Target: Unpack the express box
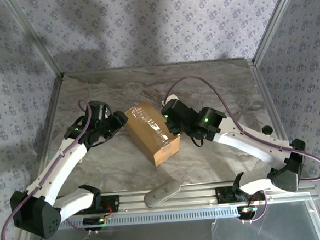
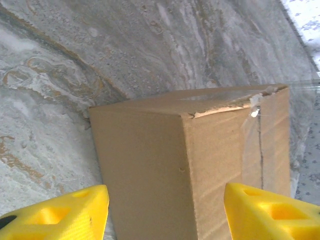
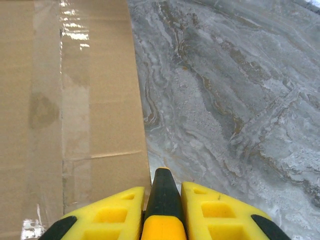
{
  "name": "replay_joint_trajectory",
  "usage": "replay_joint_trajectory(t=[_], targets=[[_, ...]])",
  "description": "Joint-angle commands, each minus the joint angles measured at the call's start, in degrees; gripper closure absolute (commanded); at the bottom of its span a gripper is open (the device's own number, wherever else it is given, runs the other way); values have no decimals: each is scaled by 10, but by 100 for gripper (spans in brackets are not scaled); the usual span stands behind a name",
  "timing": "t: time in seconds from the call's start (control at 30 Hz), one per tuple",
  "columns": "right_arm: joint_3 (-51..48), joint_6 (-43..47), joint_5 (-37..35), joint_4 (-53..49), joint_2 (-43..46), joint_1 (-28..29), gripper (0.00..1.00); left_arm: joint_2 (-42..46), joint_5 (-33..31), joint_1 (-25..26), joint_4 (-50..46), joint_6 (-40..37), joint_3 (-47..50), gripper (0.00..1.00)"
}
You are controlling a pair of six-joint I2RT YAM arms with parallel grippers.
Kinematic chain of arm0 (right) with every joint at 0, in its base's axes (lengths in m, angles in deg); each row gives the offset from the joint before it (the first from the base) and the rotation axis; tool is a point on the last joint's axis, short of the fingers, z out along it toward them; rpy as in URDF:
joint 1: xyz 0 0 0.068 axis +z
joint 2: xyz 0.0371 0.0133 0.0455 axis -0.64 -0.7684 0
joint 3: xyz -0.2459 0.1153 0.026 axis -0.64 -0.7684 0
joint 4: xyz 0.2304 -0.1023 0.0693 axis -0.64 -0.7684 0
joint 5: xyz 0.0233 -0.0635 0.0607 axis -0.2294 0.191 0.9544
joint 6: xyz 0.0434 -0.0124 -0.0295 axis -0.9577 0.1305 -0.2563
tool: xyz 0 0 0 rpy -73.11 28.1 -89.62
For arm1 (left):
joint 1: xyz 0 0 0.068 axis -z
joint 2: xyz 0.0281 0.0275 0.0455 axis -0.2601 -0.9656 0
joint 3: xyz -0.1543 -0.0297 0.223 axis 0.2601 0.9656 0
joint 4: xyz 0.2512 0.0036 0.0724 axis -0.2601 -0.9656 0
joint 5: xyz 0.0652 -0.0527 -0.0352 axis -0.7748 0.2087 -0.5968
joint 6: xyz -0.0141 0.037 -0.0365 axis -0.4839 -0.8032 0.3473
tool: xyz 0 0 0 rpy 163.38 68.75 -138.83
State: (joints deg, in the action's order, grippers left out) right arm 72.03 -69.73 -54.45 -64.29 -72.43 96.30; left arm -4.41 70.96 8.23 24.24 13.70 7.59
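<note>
– Express box (image 1: pixel 152 132) position?
– Middle of the bench (image 1: pixel 92 92), flat on the grey marbled top, closed, clear tape (image 1: pixel 149 123) along the top seam. Long axis diagonal: far-left to near-right.
– Left side?
– Left gripper (image 1: pixel 118 119) just beside the far-left corner. Fingers (image 2: pixel 60 215) spread wide, box corner dead ahead between them. Looks apart from the cardboard; cannot tell for sure.
– Right side?
– Right gripper (image 1: pixel 168 115) at the right long side, toward the near end. Fingers (image 3: pixel 115 215) nearly together, pinching a narrow black-tipped piece (image 3: pixel 161 182). Probably a cutter, cannot confirm. Tip just off the box's long edge, over bare bench. Seam to its left in the wrist view, running roughly along the pointing direction.
– Nearer arm for the seam?
– Right, by judgement. Needs a sideways shift onto the tape, then a draw along the long axis. Left well placed to brace the end.
– Room?
– Bare bench beyond and on both sides. Patterned walls (image 1: pixel 153 21) and frame posts (image 1: pixel 33 35) well apart from the box. Grey oblong item (image 1: pixel 161 192) on the near rail (image 1: pixel 198 193), between the 2 bases.
– Risk?
– Light carton, smooth top: likely to slide if unbraced.
</note>
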Motion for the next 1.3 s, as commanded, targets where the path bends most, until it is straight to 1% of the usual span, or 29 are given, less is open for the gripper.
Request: replay_joint_trajectory(t=[0.0,0.13,0.23,0.4,0.7,1.03,1.27], targets=[[33,27,-17,-4,17,-16,100,11,-2,7,22,13,-4,37],[60,66,3,21,17,-33,100,10,-2,11,32,23,4,36],[82,93,32,46,12,-48,100,10,-3,15,45,32,13,35],[109,130,106,95,-7,-73,100,6,-10,18,64,45,25,33],[133,172,216,170,-50,-91,100,1,-27,23,83,62,34,32],[151,183,266,213,-92,-93,100,-25,-34,24,100,66,30,32],[170,184,280,227,-122,-91,100,-39,-44,24,96,66,43,33]])
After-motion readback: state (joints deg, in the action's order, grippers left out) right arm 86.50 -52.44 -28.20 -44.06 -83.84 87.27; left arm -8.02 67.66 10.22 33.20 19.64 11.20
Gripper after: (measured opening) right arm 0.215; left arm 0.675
